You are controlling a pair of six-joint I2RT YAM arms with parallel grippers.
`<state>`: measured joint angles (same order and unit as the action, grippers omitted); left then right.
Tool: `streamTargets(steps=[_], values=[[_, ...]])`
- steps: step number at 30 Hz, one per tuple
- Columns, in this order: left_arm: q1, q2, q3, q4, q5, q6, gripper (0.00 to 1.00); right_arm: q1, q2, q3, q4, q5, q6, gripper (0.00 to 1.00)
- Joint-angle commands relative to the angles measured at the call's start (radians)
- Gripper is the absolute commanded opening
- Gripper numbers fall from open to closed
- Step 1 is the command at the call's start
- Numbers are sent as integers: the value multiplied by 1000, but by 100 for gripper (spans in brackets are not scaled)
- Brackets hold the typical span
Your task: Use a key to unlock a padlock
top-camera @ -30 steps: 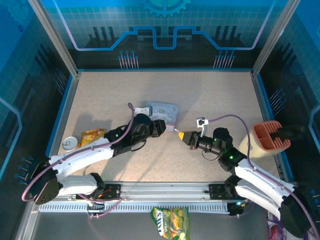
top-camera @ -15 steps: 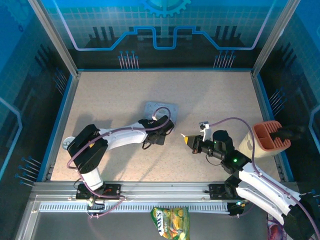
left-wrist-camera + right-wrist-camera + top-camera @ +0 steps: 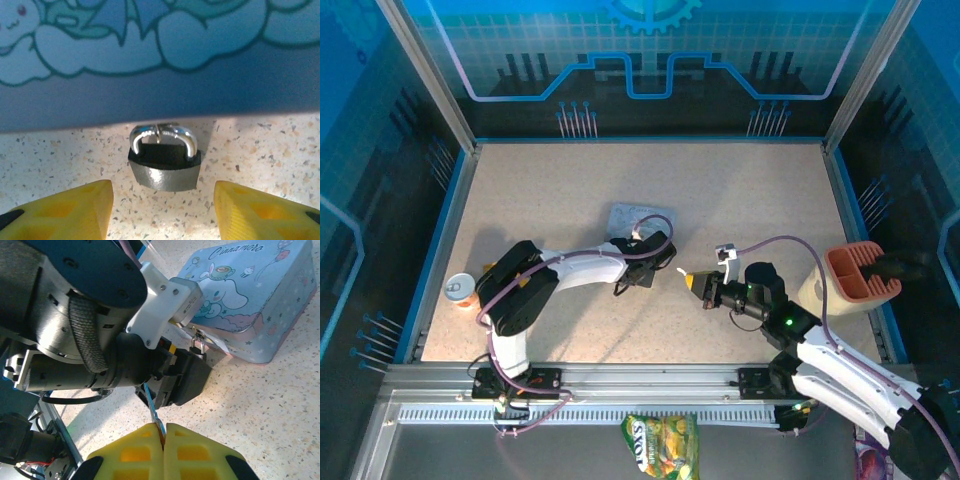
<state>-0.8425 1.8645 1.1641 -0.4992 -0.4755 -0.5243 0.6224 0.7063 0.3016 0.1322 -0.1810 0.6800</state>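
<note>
The padlock (image 3: 164,162), small with a dark grey body and a silvery shackle, hangs from the clasp on the front of the pale blue cartoon tin (image 3: 160,60). My left gripper (image 3: 162,202) is open; its yellow fingers (image 3: 70,210) stand either side of the padlock, just short of it and not touching. In the right wrist view the padlock (image 3: 197,344) peeks out beyond the left gripper's black body (image 3: 175,375). My right gripper (image 3: 164,432) is shut on the key (image 3: 152,407), whose thin bluish blade points at the left gripper. From above, the left gripper (image 3: 645,262) and the right gripper (image 3: 695,283) face each other.
The tin (image 3: 642,217) sits mid-table behind the left gripper. A small can (image 3: 460,290) stands at the left edge, an orange-topped holder (image 3: 860,272) at the right edge, and a snack packet (image 3: 662,445) lies below the front rail.
The left arm has folded up, its elbow lifted off the table, and its gripper has come down to the tin's front edge. The right gripper drew back slightly, still holding the key.
</note>
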Motion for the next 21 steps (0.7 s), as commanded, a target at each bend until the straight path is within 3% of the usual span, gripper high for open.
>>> streamTargets(steps=[1, 21], values=[[13, 32, 47, 23, -23, -14, 53, 21, 3, -6, 30, -9, 3, 0], [51, 10, 18, 63, 55, -90, 26, 43, 89, -13, 60, 25, 49, 0]])
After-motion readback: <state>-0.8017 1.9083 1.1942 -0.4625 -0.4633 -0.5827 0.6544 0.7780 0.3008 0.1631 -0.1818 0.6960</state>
